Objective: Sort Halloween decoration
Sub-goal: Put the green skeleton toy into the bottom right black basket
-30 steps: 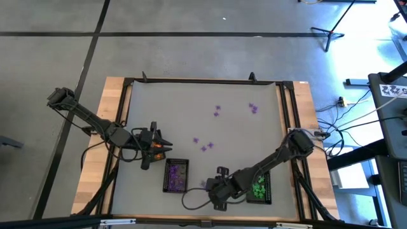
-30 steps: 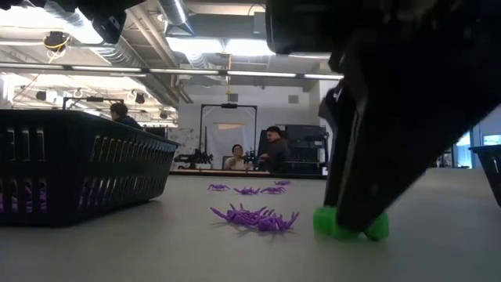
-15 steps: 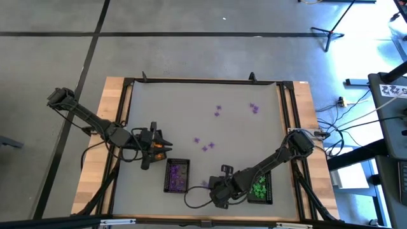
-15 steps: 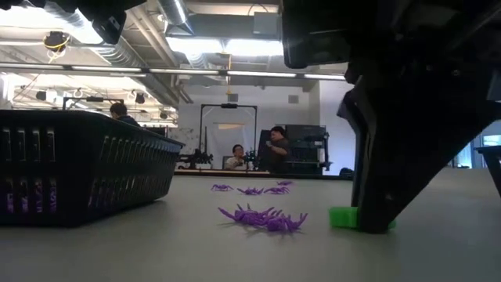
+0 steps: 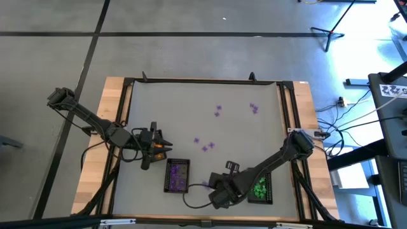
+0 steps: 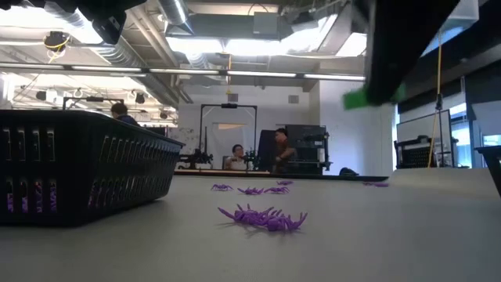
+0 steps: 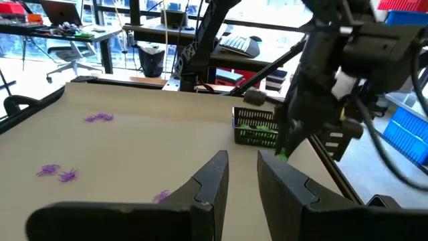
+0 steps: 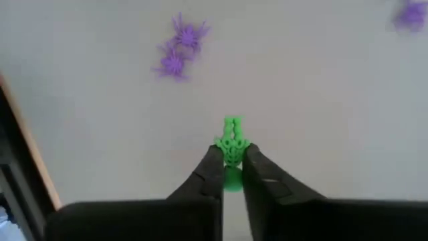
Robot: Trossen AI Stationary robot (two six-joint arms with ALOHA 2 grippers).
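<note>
My right gripper (image 8: 227,167) hangs above the table's near edge, between the two trays, shut on a small green trinket (image 8: 231,144). That trinket also shows high above the table in the low view (image 6: 372,95). Purple spider trinkets lie loose on the table: a pair right below the gripper (image 8: 179,48), a clump (image 6: 262,218) and others farther off (image 5: 218,111). My left gripper (image 7: 242,175) waits level at the table's left (image 5: 166,146), slightly open with nothing between its fingers. My right gripper pinches the green trinket's near end (image 8: 231,155) between its two fingertips, coming from above and pointing steeply down. The far end of the trinket sticks out past the fingertips. It is lifted clear of the table.
A black mesh tray with purple trinkets (image 5: 177,175) stands near the front edge at the left of centre. A black mesh tray with green trinkets (image 5: 259,187) stands to its right, beside my right arm. People sit in the room beyond the table (image 6: 235,157).
My right gripper has shut on the green trinket where it lay on the table. It has then risen and tipped to point more steeply down. The trinket has gone from resting on the table to hanging well above it.
</note>
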